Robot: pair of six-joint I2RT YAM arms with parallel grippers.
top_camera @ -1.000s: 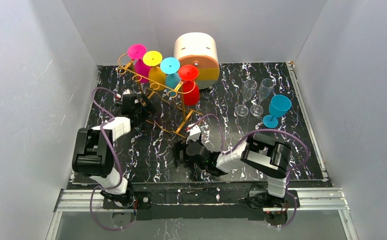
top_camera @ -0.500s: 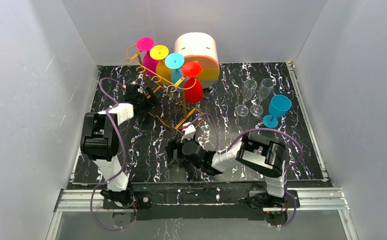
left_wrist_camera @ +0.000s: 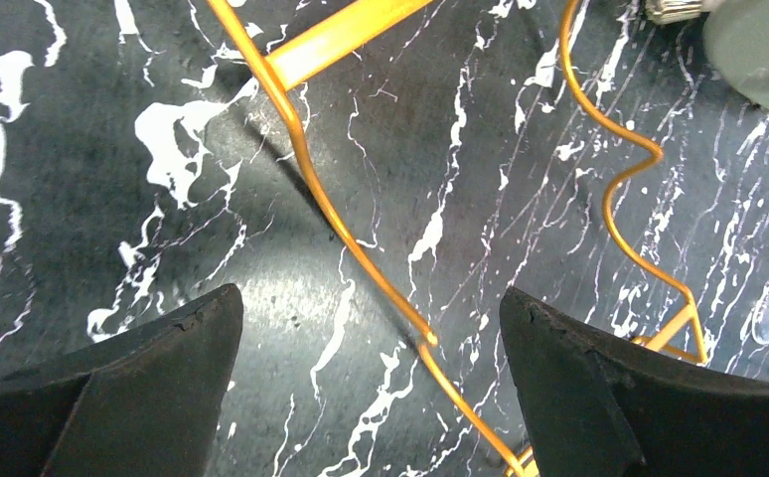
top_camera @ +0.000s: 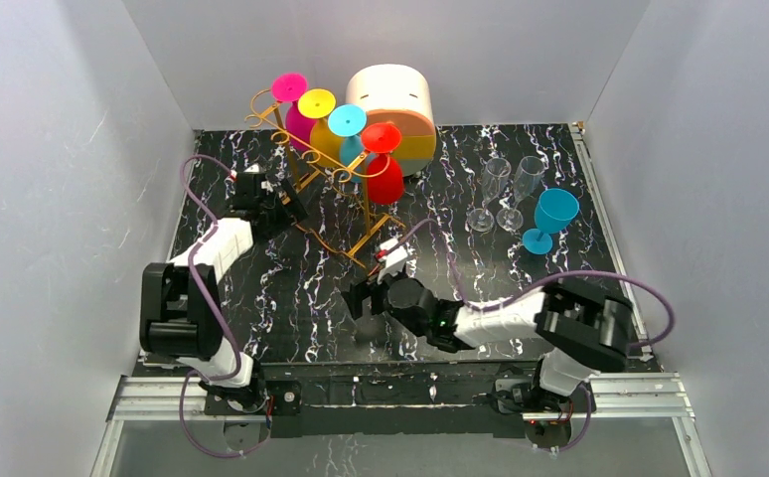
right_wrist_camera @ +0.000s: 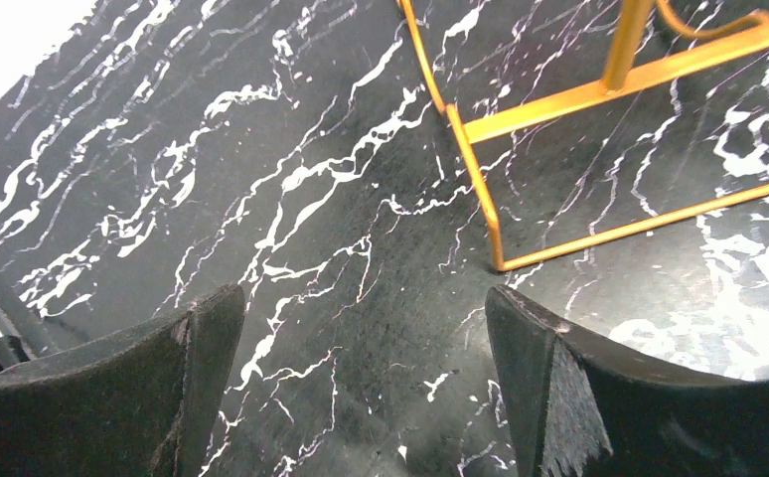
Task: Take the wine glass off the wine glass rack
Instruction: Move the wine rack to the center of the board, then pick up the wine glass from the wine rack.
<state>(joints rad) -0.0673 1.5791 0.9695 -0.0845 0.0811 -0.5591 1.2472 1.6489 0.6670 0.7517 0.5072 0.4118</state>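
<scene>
The black, white-veined marble-patterned table (top_camera: 291,298) is being occupied at its far edge by a white-and-orange round drawer box (top_camera: 390,94). Just in front of it and to its left, the tall orange-gold wire wine glass rack (top_camera: 365,214) is being kept upright on its rectangular base. Four opaque plastic wine glasses are being carried upside down on its top rails, feet up and bowls down. From far left to near right they are a pink wine glass (top_camera: 289,87), a yellow wine glass (top_camera: 316,103), a cyan wine glass (top_camera: 347,120) and a red wine glass (top_camera: 385,181).

The left gripper (left_wrist_camera: 371,328) is being held low at the rack's left side. Its fingers are being kept wide apart, with a base wire passing between them, and nothing is being pinched. The right gripper (right_wrist_camera: 361,328) is being held over bare table, just in front of the base's near corner. Its fingers are likewise being kept spread and empty.

Well to the right, a teal wine glass (top_camera: 555,211) and two clear flute glasses (top_camera: 495,179) are being left standing upright.
</scene>
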